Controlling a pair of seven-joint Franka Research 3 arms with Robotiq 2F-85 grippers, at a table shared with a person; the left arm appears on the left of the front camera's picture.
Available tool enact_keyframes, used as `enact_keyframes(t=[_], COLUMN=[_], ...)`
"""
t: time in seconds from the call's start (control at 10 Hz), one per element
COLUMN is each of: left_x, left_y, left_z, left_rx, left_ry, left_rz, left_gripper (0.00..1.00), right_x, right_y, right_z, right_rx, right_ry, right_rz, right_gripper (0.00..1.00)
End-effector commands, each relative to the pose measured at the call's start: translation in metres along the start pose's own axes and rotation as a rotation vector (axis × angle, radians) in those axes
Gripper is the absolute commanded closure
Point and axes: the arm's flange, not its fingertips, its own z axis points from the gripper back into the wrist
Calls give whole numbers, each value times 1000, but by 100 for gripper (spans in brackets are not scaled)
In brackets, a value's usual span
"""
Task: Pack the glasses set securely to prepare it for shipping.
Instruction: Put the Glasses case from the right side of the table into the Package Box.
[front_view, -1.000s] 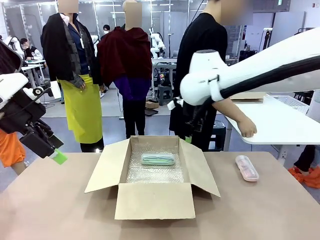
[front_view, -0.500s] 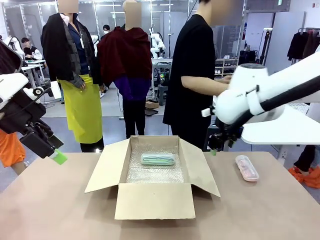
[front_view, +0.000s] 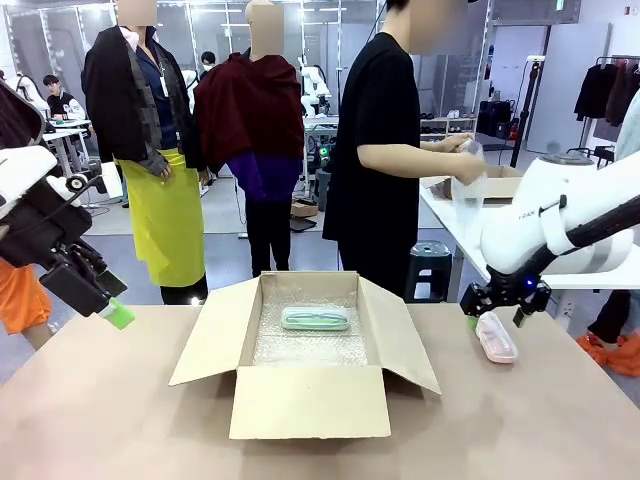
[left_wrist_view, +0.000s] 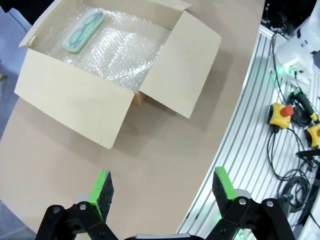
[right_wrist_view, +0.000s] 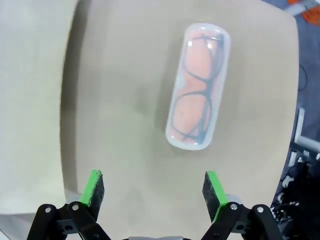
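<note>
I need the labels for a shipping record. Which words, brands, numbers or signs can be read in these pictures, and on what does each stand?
No text can be read for certain.
A small dark mark on the white shell of the right arm: too small to read.
cardboard box, mint green case, pink case: no print shows on them.
yellow button box beside the table: no label that can be read.

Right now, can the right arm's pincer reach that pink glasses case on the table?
Probably yes. The right pincer hangs open close above the pink case, which lies alone on the table beside the box, with nothing between them.
</note>
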Motion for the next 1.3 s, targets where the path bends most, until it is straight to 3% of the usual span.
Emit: enact_keyframes(t=[0.0, 0.4, 1.2], left_x=[-2, -2, -2], left_y=[2, 2, 2], left_z=[2, 2, 2], left_rx=[-6, -6, -6], left_ry=[1, 1, 1], left_rz=[-20, -20, -20], left_gripper=[0, 0, 0], right_x=[10, 43, 94], right_y=[1, -24, -39], right_z=[-20, -70, -103], right_rx=[-10, 0, -21], right_ry=[-33, 33, 123], right_rz=[-89, -164, -148], right_gripper=[0, 0, 0])
